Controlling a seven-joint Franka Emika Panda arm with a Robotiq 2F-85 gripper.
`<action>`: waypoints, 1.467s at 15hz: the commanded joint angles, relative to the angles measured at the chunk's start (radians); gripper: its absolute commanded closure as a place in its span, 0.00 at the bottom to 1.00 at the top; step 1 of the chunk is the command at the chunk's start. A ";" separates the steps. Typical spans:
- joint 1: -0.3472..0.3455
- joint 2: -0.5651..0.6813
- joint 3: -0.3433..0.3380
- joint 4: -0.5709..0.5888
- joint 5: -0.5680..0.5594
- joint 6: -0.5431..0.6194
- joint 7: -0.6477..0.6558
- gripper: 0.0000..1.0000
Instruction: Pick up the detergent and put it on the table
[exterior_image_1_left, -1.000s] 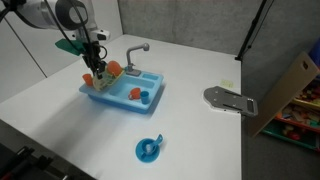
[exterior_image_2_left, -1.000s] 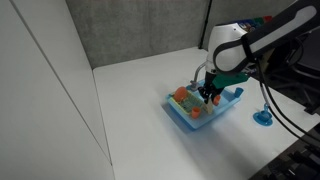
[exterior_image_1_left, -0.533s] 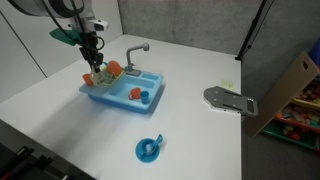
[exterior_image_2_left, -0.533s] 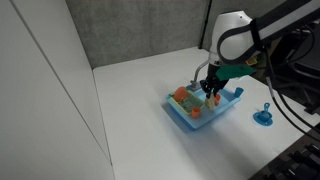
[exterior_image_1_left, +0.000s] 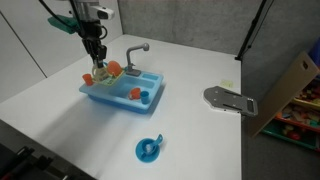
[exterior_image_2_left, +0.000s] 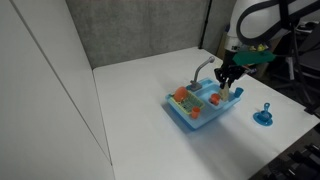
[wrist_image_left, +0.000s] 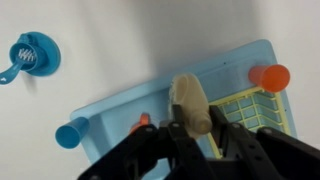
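Note:
My gripper (wrist_image_left: 195, 128) is shut on the detergent (wrist_image_left: 190, 100), a small pale cream piece that sticks out between the fingers in the wrist view. The gripper hangs in the air above the blue toy sink (wrist_image_left: 115, 105). In both exterior views the gripper (exterior_image_1_left: 98, 57) (exterior_image_2_left: 229, 80) is above one end of the sink (exterior_image_1_left: 125, 92) (exterior_image_2_left: 205, 110), clear of it. The detergent can be made out there. The white table (exterior_image_1_left: 60, 105) (exterior_image_2_left: 130, 110) lies all around the sink.
Orange toy pieces (exterior_image_1_left: 113, 69) (wrist_image_left: 270, 77) and a grey tap (exterior_image_1_left: 138, 48) sit in the sink. A blue round cup-like thing (exterior_image_1_left: 149, 150) (exterior_image_2_left: 264, 117) (wrist_image_left: 32, 55) lies on the table. A grey flat object (exterior_image_1_left: 228, 99) and a brown board (exterior_image_1_left: 285, 90) are at the table's right side.
The gripper has risen up and sideways out of the sink with the detergent held in it. The sink and the other toys have not moved.

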 joint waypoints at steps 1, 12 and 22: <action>-0.054 -0.055 -0.026 -0.027 0.035 -0.041 -0.031 0.90; -0.224 0.002 -0.139 0.091 0.125 -0.154 -0.037 0.90; -0.285 0.161 -0.191 0.301 0.157 -0.175 0.010 0.90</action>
